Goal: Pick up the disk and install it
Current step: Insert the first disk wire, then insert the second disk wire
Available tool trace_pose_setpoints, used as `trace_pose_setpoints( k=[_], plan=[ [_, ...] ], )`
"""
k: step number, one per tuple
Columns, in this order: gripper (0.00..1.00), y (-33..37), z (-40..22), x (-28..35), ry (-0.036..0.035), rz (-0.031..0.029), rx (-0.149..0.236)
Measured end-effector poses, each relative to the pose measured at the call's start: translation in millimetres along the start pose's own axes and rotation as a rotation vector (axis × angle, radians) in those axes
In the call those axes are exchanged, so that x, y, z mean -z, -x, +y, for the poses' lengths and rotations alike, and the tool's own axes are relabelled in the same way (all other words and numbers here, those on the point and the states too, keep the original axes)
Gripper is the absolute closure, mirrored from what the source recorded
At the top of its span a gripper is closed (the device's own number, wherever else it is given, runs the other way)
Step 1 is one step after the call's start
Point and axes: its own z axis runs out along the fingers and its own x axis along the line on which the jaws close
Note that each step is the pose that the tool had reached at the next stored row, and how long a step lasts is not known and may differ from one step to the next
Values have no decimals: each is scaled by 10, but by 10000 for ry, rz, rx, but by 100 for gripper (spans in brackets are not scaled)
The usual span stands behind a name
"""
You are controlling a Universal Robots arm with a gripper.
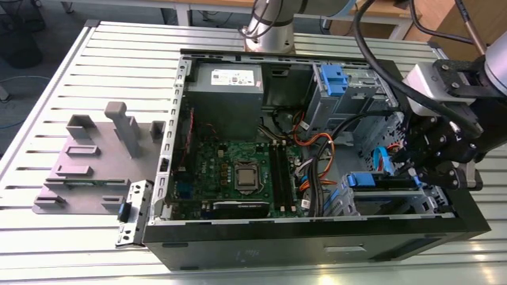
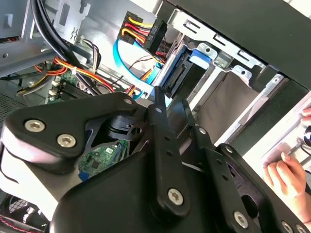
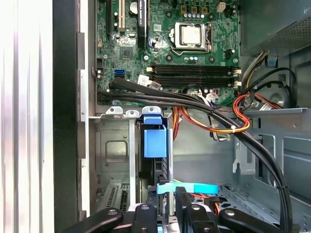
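Computer case [image 1: 317, 240], black, lies open on a slatted metal table [image 1: 71, 77], and we look down into it in the exterior view. We see the green motherboard [image 1: 241, 172] near its middle and a grey power-supply box [image 1: 225, 89] at the far end. The gripper [image 1: 420, 169] hangs over the case's corner on the exterior view's right, just above a drive bay. The disk [image 3: 154, 145] sits edge-up in that bay, its blue bracket tab showing between the metal walls in the first wrist view. We see the gripper's black fingers [image 3: 182, 204] a little apart next to a light blue cable [image 3: 187, 187] just beside the disk; whether they grip anything, we cannot tell. A person's hand [image 2: 286, 174] rests beyond the case in the second wrist view.
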Motion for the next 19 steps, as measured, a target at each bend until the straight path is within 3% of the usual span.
trace_pose_setpoints(
  k=[9,19],
  plan=[
    [71,2,-142,-9,0,-5,0],
    [71,4,-148,6,0,-4,0]
  ],
)
